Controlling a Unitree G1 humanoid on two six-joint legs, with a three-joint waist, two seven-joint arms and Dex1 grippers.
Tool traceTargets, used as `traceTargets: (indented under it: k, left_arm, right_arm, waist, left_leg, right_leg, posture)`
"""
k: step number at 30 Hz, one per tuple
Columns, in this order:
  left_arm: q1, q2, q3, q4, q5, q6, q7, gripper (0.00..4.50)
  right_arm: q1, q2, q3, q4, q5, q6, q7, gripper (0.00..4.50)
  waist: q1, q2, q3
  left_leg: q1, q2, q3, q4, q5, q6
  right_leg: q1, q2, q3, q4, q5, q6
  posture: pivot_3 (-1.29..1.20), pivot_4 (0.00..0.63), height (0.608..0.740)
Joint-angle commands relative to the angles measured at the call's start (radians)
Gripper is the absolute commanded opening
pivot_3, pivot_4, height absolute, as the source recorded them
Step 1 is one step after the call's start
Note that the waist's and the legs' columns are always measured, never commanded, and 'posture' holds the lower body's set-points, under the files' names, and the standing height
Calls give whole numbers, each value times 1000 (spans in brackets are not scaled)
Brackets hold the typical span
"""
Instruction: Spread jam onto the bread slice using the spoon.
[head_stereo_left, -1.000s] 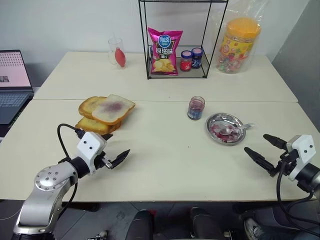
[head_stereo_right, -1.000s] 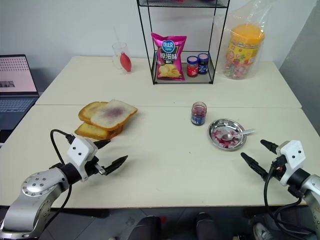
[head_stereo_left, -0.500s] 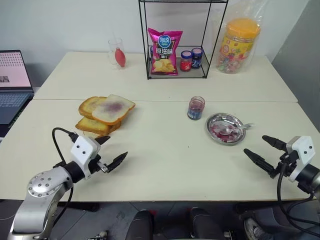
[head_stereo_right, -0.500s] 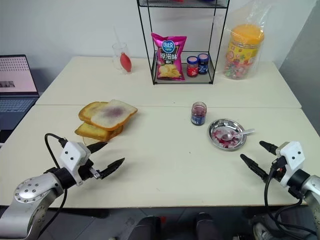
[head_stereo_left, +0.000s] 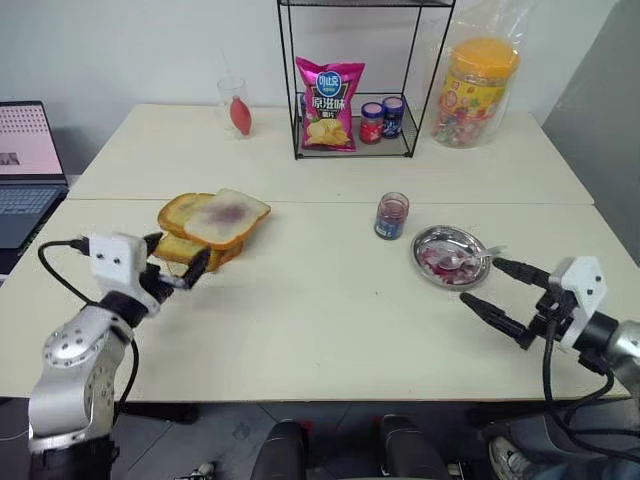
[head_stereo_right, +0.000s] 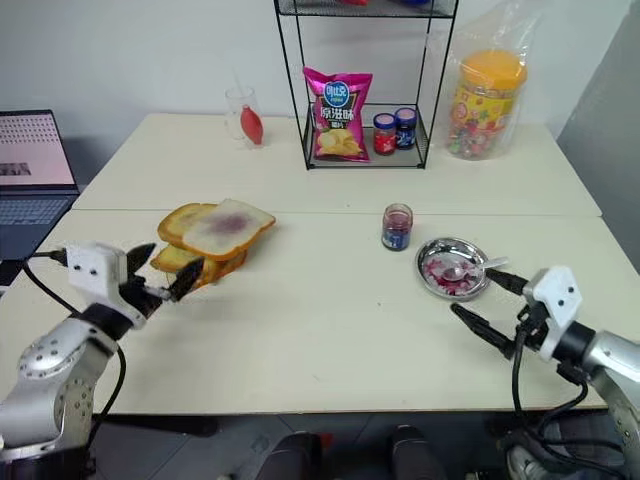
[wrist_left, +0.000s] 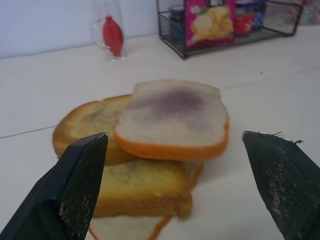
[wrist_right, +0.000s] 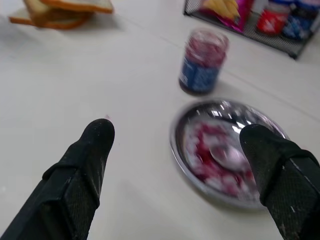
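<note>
Only readable print here is on the pink chip bag (head_stereo_left: 329, 103) in the black wire rack (head_stereo_left: 355, 150) at top centre: Chinese characters, looks like 原滋味. Next to it in the rack sit two small labelled jars, both with blue lids (head_stereo_left: 394, 114), labels too small to read. A big clear tub with an orange lid (head_stereo_left: 479, 88) stands upper right, a clear glass holding something red (head_stereo_left: 234, 105) upper left, and an open laptop (head_stereo_left: 25, 165) at the left edge.

The pale white bread slice with the purple smear (head_stereo_left: 227, 217) tops a stack of golden toasted slices (head_stereo_left: 190, 245) left of centre on the cream counter (head_stereo_left: 330, 320). The small clear glass jar of dark jam (head_stereo_left: 392, 216) stands right of centre, just beside the round steel dish (head_stereo_left: 450, 256), where the little silver spoon (head_stereo_left: 468, 259) lies in red smears.

Left claw (head_stereo_left: 176, 262) is spread wide and empty right by the toast stack. Right claw (head_stereo_left: 498, 292) is wide too, empty, near the dish in the lower right.
</note>
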Motion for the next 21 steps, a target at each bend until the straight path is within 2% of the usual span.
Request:
traceTargets:
  k: [1,6,13,16,21]
  left_arm:
    - [-87,-23,19,32,-46,86,76,4500]
    - [-181,-57,11,92,-73,177,140,4500]
    - [-228,-118,11,95,-126,292,202,4500]
    - [-233,-189,69,63,-195,343,277,4500]
    - [-229,-237,113,30,-270,398,354,4500]
  right_arm:
    - [-80,-26,50,-74,34,68,-25,4383]
    - [-184,-42,115,-100,42,126,-32,4383]
    - [-266,-30,158,-86,41,144,-44,4383]
    - [-263,-18,155,-73,36,121,-40,4383]
    - [-248,-13,142,-61,35,101,-38,4383]
  waist:
    - [0,0,0]
    - [1,-1,0]
    - [1,-1,0]
    - [1,-2,0]
    - [1,-3,1]
  left_leg:
    - [0,0,0,0,0,0]
    - [-1,-1,-1,-1,0,0]
    - [-1,-1,-1,0,0,0]
    - [-1,-1,-2,0,0,0]
    - [-1,-1,-2,0,0,0]
  right_leg:
    - [0,0,0,0,0,1]
    - [0,0,-1,-1,1,1]
    - [0,0,0,-1,1,2]
    - [0,0,-1,-1,1,2]
    - [0,0,-1,-1,2,2]
  posture:
    - [0,150,740]
    - [0,150,740]
    - [0,150,740]
    - [0,150,740]
    - [0,150,740]
